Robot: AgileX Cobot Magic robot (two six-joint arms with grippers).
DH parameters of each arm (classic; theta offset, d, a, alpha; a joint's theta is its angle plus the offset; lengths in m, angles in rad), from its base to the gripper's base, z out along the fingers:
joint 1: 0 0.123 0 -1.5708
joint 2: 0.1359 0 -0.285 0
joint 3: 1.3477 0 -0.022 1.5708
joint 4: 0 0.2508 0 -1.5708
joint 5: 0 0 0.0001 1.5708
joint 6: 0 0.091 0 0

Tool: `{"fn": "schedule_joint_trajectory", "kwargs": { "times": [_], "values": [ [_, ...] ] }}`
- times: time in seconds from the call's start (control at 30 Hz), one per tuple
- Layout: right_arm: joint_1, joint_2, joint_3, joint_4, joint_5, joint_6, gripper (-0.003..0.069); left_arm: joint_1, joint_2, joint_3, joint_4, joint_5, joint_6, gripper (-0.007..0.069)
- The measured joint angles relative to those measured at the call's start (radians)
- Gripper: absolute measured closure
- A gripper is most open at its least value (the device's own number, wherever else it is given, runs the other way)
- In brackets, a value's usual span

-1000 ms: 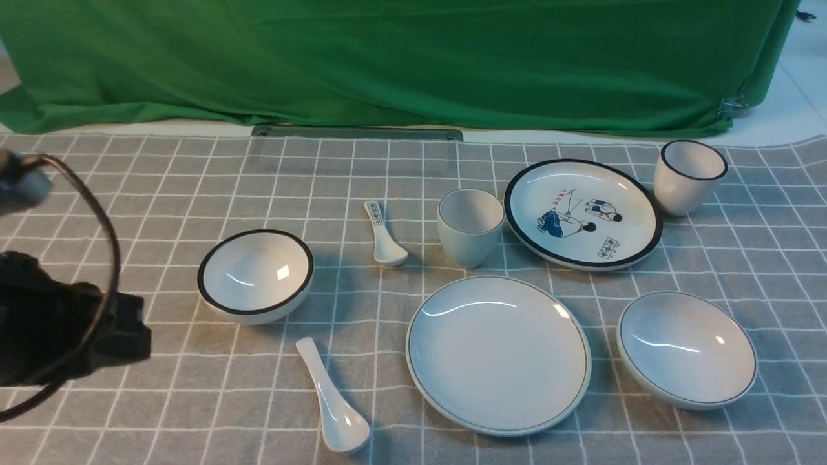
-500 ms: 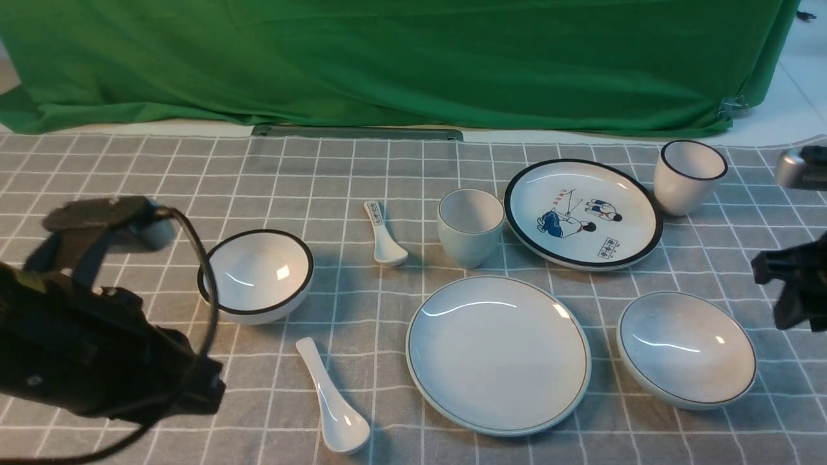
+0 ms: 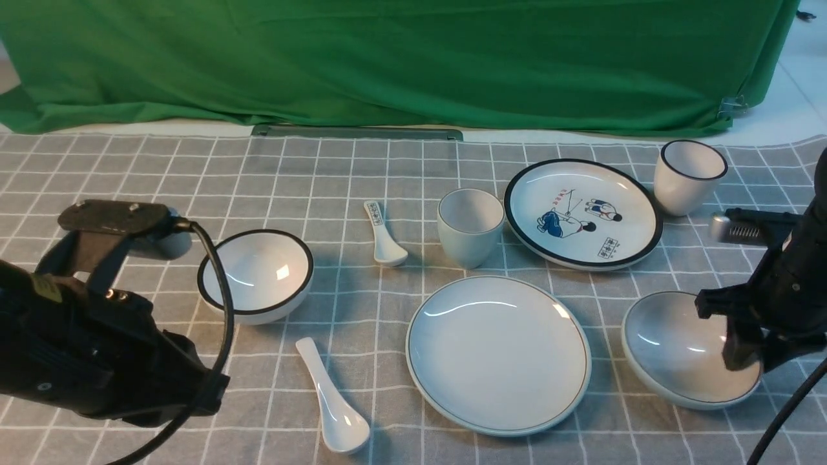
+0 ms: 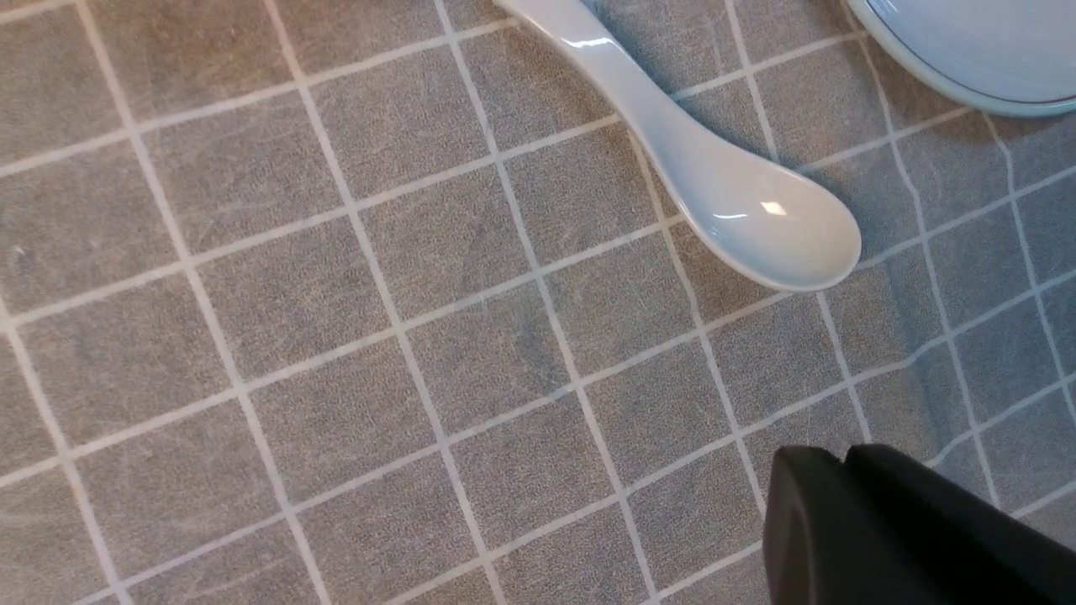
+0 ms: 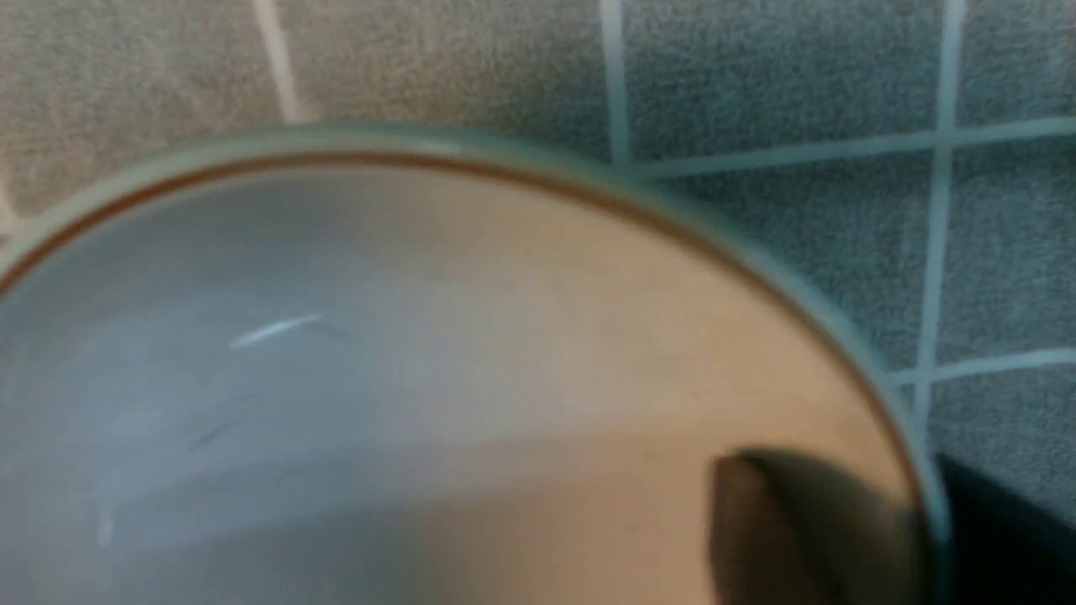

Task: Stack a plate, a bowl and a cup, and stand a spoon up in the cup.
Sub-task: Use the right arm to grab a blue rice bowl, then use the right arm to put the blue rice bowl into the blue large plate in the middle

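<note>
The plate (image 3: pixel 497 355) lies flat at the front centre, with the cup (image 3: pixel 470 226) upright behind it. The bowl (image 3: pixel 672 342) sits right of the plate, tipped with its inside turned left. My right gripper (image 3: pixel 743 349) is closing on its right rim. In the right wrist view one finger is inside the bowl (image 5: pixel 420 378) and the other outside, with the gripper (image 5: pixel 883 479) not yet pinching the rim. The spoon (image 3: pixel 333 400) lies left of the plate. My left gripper (image 4: pixel 841 458) is shut and empty above the cloth, short of the spoon (image 4: pixel 714 185).
A black-rimmed bowl (image 3: pixel 255 274) stands at the left and a small marked spoon (image 3: pixel 382 236) lies behind the middle. The cartoon plate (image 3: pixel 581 213) and a black-rimmed cup (image 3: pixel 688 175) are at the back right. Green cloth (image 3: pixel 387 58) hangs behind the table.
My left arm has swung in from the left edge toward the spoon. My right arm has come in from the right, dropped onto the bowl's rim and begun to close; the bowl has tipped.
</note>
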Motion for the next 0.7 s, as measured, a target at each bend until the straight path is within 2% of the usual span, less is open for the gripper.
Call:
{"fn": "schedule_joint_trajectory", "kwargs": {
  "times": [0.03,0.13,0.23,0.33,0.4,0.53,0.7],
  "values": [
    [0.000,-0.012,-0.005,0.008,0.018,-0.011,0.0523,0.000,0.000,0.000,0.001,0.000,0.000,0.0607],
    [0.007,-0.063,-0.018,0.027,0.044,-0.028,0.0581,0.000,0.000,0.000,0.001,0.000,-0.001,0.0607],
    [0.032,-0.135,-0.018,0.042,0.049,-0.034,0.0586,0.000,0.000,0.000,0.001,0.000,-0.001,0.0607],
    [0.095,-0.220,-0.019,0.122,0.021,-0.085,0.0586,0.000,0.000,0.000,0.001,0.000,-0.003,0.0607],
    [0.184,-0.244,-0.024,0.195,-0.015,-0.130,0.0586,0.000,0.000,0.000,0.000,-0.001,-0.009,0.0607],
    [0.330,-0.199,-0.028,0.251,-0.079,-0.150,0.0586,0.000,0.000,0.000,0.000,-0.014,-0.010,0.0607],
    [0.398,-0.085,-0.068,0.253,-0.104,-0.134,0.0586,0.000,0.000,0.000,0.000,-0.030,-0.011,0.0607]
  ]
}}
